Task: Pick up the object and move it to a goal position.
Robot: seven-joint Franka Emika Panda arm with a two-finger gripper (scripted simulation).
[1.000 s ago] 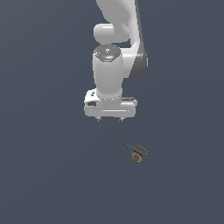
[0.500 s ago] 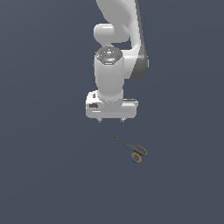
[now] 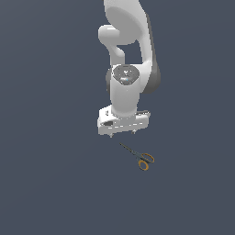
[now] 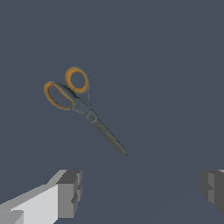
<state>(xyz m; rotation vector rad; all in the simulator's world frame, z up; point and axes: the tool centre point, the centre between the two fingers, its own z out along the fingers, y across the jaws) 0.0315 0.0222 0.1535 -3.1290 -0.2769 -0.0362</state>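
The scissors lie flat on the dark grey surface, with thin dark blades and two orange loop handles. In the exterior view they sit just below my gripper and toward the exterior view's right, blade tips pointing toward the gripper. The gripper hangs above the surface, apart from the scissors. In the wrist view the scissors lie ahead of the gripper, whose fingers stand wide apart with nothing between them. The gripper is open and empty.
A plain dark grey surface fills both views. The white arm rises above the gripper. No other objects show.
The gripper has moved slightly toward the exterior view's right and turned a little. The scissors have not moved.
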